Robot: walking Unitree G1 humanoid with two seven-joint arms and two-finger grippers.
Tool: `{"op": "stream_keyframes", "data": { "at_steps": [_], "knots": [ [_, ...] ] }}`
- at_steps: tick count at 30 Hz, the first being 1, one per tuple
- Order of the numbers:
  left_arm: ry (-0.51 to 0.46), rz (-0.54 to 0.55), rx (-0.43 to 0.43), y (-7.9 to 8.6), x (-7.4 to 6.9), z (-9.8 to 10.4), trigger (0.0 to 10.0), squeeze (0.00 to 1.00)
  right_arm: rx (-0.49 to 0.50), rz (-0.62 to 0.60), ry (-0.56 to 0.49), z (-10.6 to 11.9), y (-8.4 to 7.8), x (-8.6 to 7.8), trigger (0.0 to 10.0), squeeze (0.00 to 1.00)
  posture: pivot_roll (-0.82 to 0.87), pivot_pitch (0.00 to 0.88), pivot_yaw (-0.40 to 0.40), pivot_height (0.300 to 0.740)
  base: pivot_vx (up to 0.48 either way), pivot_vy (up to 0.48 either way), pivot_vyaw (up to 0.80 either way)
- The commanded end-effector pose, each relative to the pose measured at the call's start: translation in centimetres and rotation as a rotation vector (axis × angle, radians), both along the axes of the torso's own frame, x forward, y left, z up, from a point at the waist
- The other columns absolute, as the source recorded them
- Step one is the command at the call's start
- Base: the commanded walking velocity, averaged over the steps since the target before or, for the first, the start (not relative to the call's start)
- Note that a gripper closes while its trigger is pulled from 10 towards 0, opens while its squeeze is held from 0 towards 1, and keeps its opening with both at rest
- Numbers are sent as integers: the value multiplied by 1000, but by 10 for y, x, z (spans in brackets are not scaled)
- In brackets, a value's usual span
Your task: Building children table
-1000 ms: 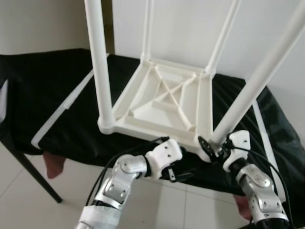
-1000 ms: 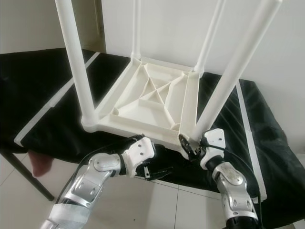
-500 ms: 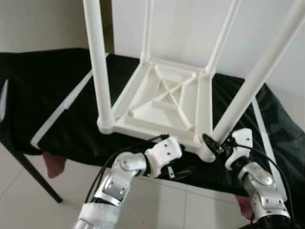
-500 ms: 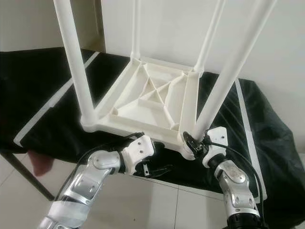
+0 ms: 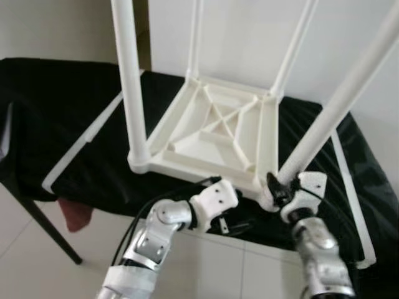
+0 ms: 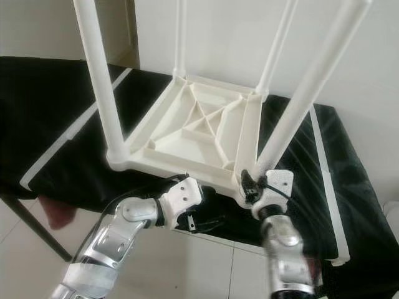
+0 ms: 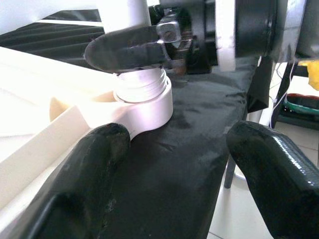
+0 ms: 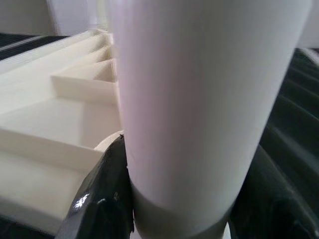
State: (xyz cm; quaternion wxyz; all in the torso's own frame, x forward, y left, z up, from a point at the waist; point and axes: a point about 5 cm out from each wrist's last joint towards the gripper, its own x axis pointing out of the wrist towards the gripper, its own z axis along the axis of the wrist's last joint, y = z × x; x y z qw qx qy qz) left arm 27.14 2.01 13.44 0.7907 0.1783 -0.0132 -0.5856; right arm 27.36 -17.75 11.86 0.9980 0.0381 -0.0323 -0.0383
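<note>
Right gripper point(image 6: 249, 185) first: my two black fingers are pinched around the base of the near-right table leg point(image 6: 305, 99), right where it screws into its corner socket point(image 7: 144, 102). Compared with a second ago, my wrist has rolled and the forearm now runs almost straight down beneath the grip, so I read this as a turn put into the leg. From the left wrist camera, thread point(image 7: 139, 89) shows above the socket collar, so by my judgement the leg is not fully seated and more twisting is called for.

Upside-down white children's table point(image 5: 212, 134) lies directly ahead of both my grippers on the black cloth-covered bench point(image 5: 56, 118), all four legs pointing up; it sits where it sat a second ago.

Left gripper point(image 5: 234, 225) hangs just below the table's near edge, fingers point(image 7: 75, 189) spread and holding nothing, beside my right one, much as it was a second ago.
</note>
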Motion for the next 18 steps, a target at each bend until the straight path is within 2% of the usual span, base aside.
{"op": "stream_keyframes", "data": {
  "at_steps": [1, 2, 4, 6, 10, 17, 18],
  "knots": [
    [-18, 98, -23, 0, 4, -1, 10000, 0, 25, -81, 19, -2, -7, -2, 10000, 0, 26, 0, -61, 740, 0, 0, 0],
    [-18, 96, -23, -1, 3, -2, 10000, 0, 75, -173, 35, -4, -3, -3, 10000, 0, 27, 0, -65, 740, 0, 0, 0],
    [-17, 94, -23, -1, 3, -2, 10000, 0, 81, -259, 48, -5, -3, -4, 10000, 0, 30, 0, -70, 740, 0, 0, 0],
    [-17, 94, -23, -1, 3, -2, 10000, 0, 81, -259, 48, -5, -3, -4, 10000, 0, 30, 0, -70, 740, 0, 0, 0],
    [-13, 95, -25, -2, 2, -3, 10000, 0, 68, -349, 73, -6, -3, -4, 10000, 0, 32, 0, -73, 740, 0, 0, 0],
    [-13, 92, -24, -2, -1, -4, 10000, 0, 43, -321, 94, -10, -5, 1, 10000, 0, 39, 0, -79, 740, 0, 0, 0],
    [-12, 93, -24, -2, 0, -4, 10000, 0, 42, -313, 96, -10, -4, 1, 10000, 333, 39, 0, -79, 740, 0, 0, 0]
  ]
}}
